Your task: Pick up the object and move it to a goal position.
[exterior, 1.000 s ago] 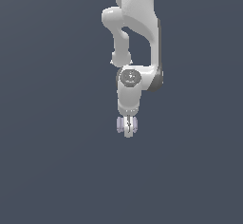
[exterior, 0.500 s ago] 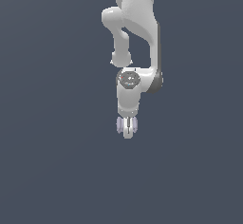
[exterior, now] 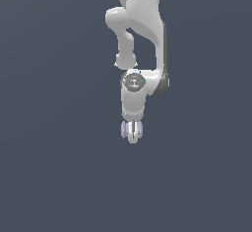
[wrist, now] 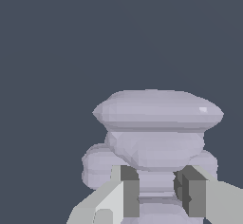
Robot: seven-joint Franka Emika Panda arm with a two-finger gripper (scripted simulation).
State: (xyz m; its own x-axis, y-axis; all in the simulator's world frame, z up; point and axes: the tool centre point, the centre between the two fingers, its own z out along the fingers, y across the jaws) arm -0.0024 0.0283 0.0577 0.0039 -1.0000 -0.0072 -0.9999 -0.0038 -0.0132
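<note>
Pointing straight down from the white arm [exterior: 142,34], the gripper [exterior: 132,136] is clenched on the pale lavender lobed object [wrist: 156,133], its fingers [wrist: 127,192] touching both sides.

The arm [exterior: 142,34] sits in about the same place in the exterior view as before, and the gripper [exterior: 132,136] with the object [exterior: 123,129] is at about the same height.

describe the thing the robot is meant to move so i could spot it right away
Follow the white arm down to its lowest tip, where the tool points at the plain dark grey ground. The object sits between the tool's fingers: a small pale lavender-grey lump of rounded ribbed lobes, bulging past both sides of the whiter, smooth fingers.
</note>
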